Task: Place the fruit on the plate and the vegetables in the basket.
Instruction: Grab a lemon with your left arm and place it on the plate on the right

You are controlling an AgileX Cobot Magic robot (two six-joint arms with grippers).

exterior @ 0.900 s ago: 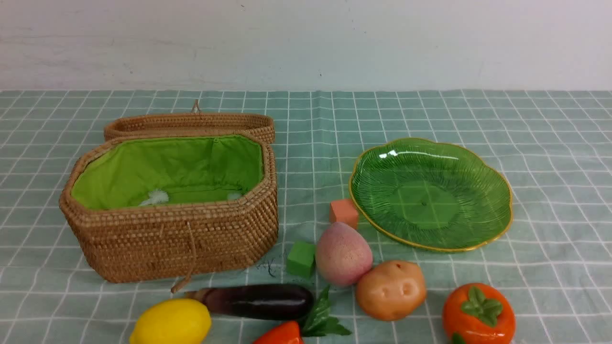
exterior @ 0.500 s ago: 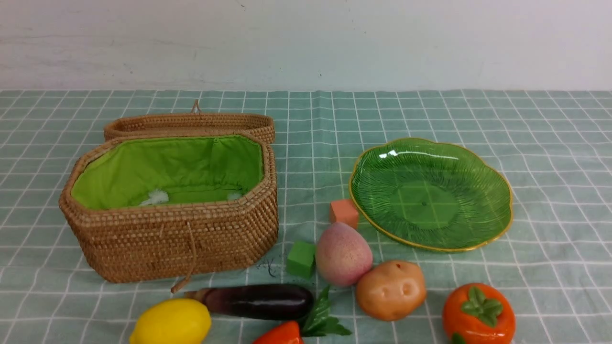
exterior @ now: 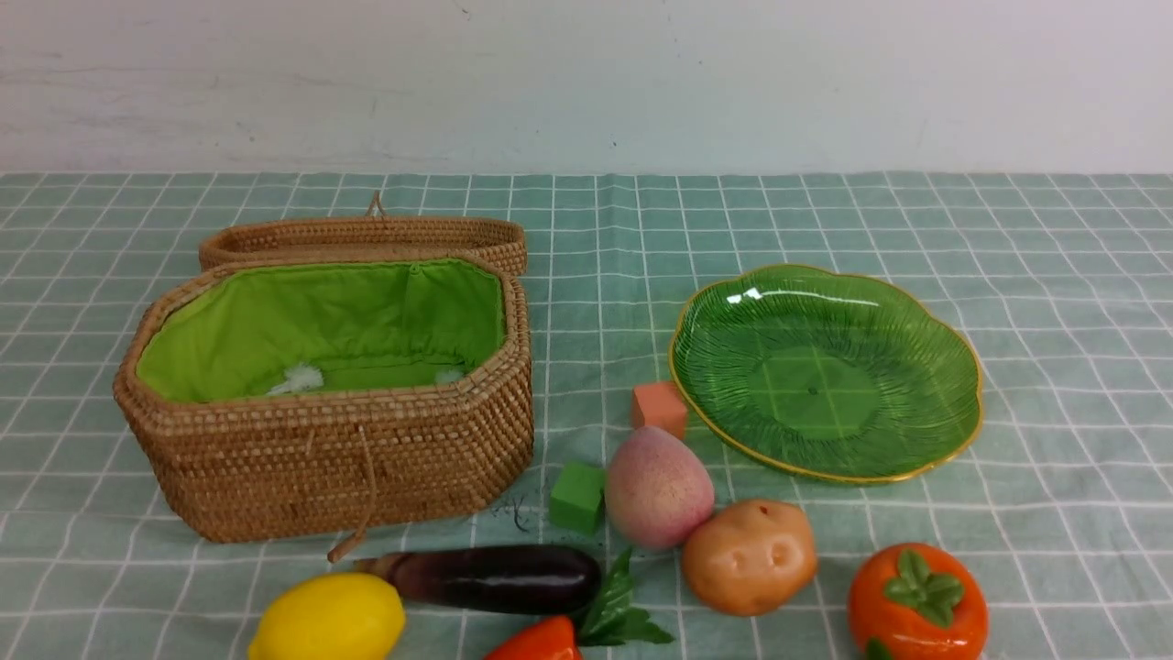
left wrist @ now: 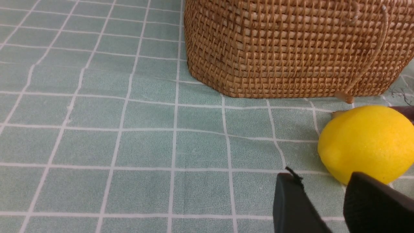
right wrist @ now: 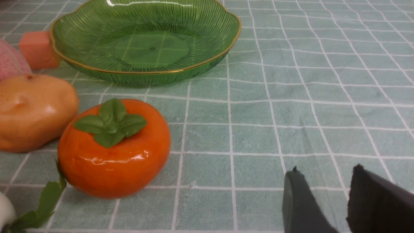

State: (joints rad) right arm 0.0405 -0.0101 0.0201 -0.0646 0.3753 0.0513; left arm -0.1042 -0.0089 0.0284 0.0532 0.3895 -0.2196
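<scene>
Front, basket: the basket (exterior: pixel 339 458) stands on the left half of the table (exterior: pixel 1054 440), lid thrown back toward the far edge, green lining bare apart from white specks.
Front, plate: the plate (exterior: pixel 825 385) sits on the right half with nothing on it; an orange cube (exterior: pixel 660 408) is just beside its rim.
Front, near edge: lemon (exterior: pixel 328 619), eggplant (exterior: pixel 495 577), carrot (exterior: pixel 541 642), potato (exterior: pixel 750 555) and persimmon (exterior: pixel 916 600) line up along it; the peach (exterior: pixel 658 488) touches the potato, with a green cube (exterior: pixel 577 496) beside it.
Front, my arms: neither shows.
Left wrist, my left gripper (left wrist: pixel 323 181): jaws apart, holding nothing, close to the lemon (left wrist: pixel 367 142), which lies below the basket (left wrist: pixel 291 48) wall.
Right wrist, my right gripper (right wrist: pixel 326 171): jaws apart, holding nothing, over bare cloth, with the persimmon (right wrist: pixel 114 150) well off to one side and the plate (right wrist: pixel 145 45) beyond.
</scene>
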